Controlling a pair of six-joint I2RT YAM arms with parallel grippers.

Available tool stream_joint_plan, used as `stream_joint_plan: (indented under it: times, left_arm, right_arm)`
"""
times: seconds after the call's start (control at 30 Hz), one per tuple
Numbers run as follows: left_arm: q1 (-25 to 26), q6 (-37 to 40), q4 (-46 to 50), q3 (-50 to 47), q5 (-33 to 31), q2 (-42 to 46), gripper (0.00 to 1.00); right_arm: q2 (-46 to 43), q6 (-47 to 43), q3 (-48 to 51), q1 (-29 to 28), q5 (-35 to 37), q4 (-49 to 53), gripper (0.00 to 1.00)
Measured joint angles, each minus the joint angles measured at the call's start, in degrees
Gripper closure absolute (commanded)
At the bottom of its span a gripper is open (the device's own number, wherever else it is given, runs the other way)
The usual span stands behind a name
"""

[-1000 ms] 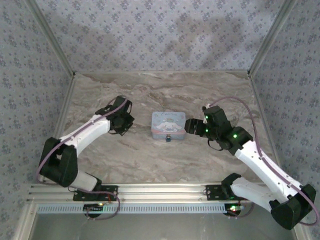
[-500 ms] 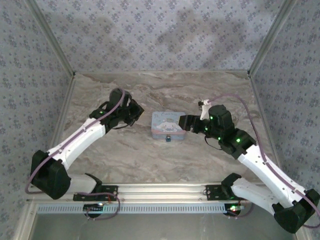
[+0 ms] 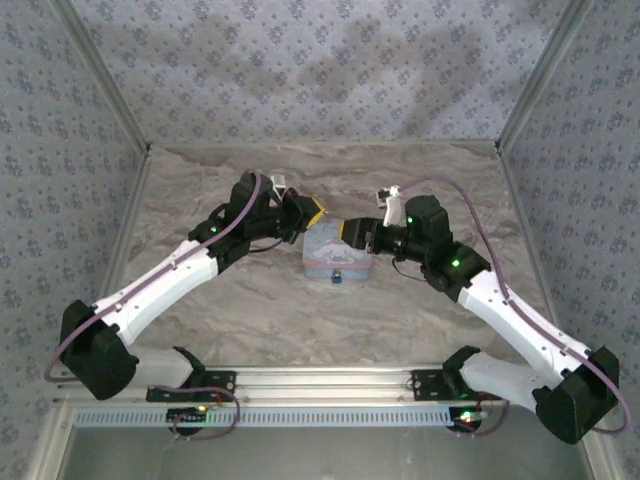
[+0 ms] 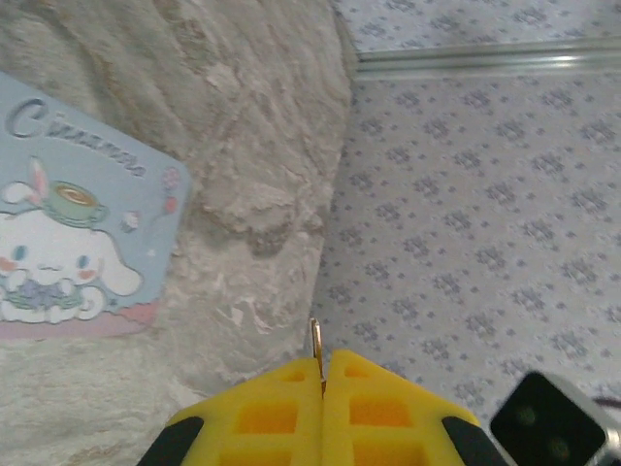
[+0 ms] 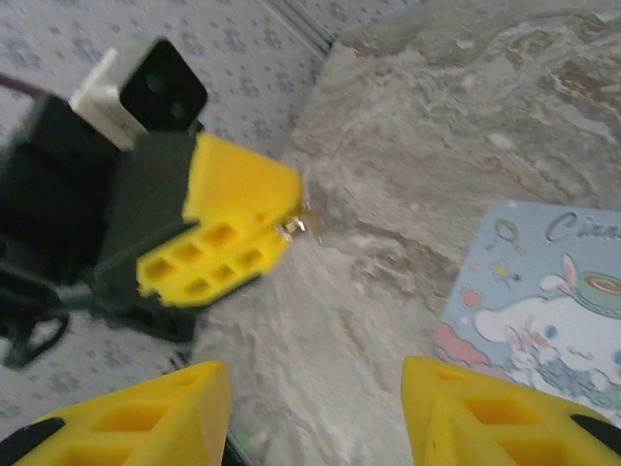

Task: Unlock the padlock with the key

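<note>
The small dark padlock (image 3: 338,277) hangs at the near edge of the pale blue cartoon tin (image 3: 337,252). My left gripper (image 3: 312,212) hovers by the tin's far left corner, shut on the key (image 4: 316,342), a thin metal sliver sticking out between the yellow fingertips (image 4: 281,403). The right wrist view shows that same key (image 5: 307,225) at the tip of the left gripper (image 5: 283,225). My right gripper (image 3: 350,230) is over the tin's far right part, facing the left one. It is open (image 5: 315,388) with nothing between its fingers (image 5: 146,413).
The tin (image 4: 68,243) lies on a marble-patterned tabletop (image 3: 260,310), with its corner (image 5: 543,291) also in the right wrist view. Patterned walls (image 3: 300,70) enclose the table on three sides. An aluminium rail (image 3: 320,385) runs along the near edge.
Both arms have swung inward and up toward each other over the tin. The left gripper moved right, the right gripper moved left, and their tips now nearly face each other.
</note>
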State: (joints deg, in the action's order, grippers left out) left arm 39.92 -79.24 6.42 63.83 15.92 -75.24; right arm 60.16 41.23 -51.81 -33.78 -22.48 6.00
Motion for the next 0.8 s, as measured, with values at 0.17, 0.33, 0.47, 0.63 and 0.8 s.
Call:
stream_joint_plan:
  times: [0.17, 0.33, 0.47, 0.63, 0.8]
  left_arm:
    - [1.2, 5.7, -2.9, 0.0, 0.2, 0.6, 1.0]
    - [2.2, 17.6, -2.9, 0.2, 0.5, 2.7, 1.0]
    - [2.4, 26.7, -3.6, 0.6, 3.1, 3.9, 1.0]
    - [3.1, 35.2, -6.0, 0.4, 6.0, 4.6, 1.0]
    - [3.3, 38.2, -11.0, -1.5, 8.7, 6.2, 1.0]
  right_arm:
    - [-0.3, 5.4, 0.1, 1.6, -2.3, -4.6, 0.48]
    - [-4.7, 8.0, 2.8, 4.2, -2.8, -6.9, 0.46]
    - [-7.4, 10.1, 5.6, 7.6, -5.4, -9.2, 0.47]
    - [-7.6, 12.6, 7.0, 8.7, -9.3, -13.0, 0.49]
    - [-6.9, 15.9, 7.6, 8.7, -13.3, -19.1, 0.53]
